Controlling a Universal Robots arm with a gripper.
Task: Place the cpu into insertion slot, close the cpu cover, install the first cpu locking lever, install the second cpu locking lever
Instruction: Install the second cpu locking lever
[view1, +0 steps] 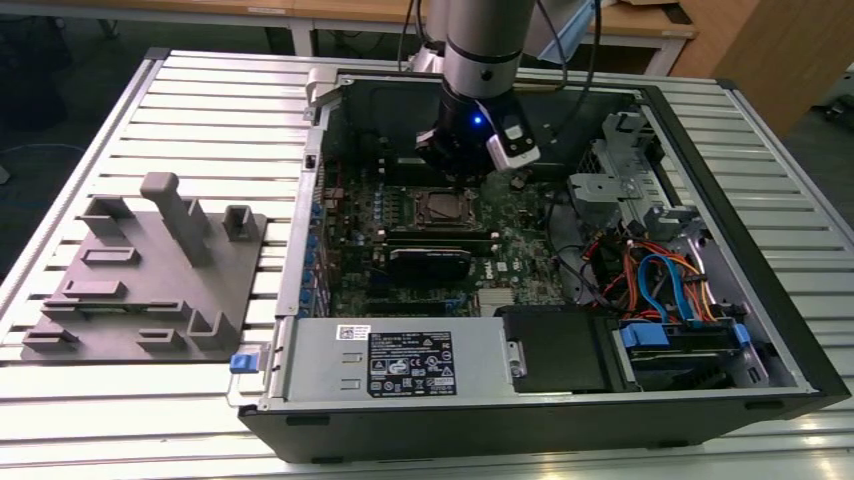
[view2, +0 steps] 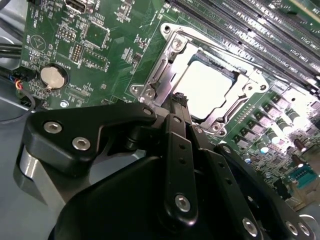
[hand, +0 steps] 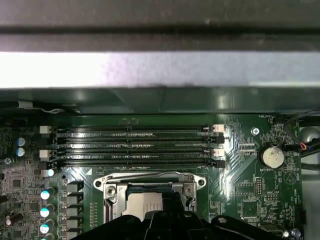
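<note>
Black angular hand (view2: 178, 102) above flat silver cpu (view2: 206, 86), under thin metal cpu cover (view2: 165, 67).

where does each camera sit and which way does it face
Exterior view: off the arm, high, looking down into the open computer case; the arm hangs over the motherboard.
Second wrist view: on the arm, looking past the gripper at the cpu under the cpu cover.
First wrist view: on the arm, facing the memory slots.
Both wrist views share the socket and coin battery.

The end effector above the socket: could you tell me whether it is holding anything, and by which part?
It cannot be told. In the second wrist view the end effector sits at the edge of the cpu cover, with the cpu seated beneath, but no grip shows.
</note>
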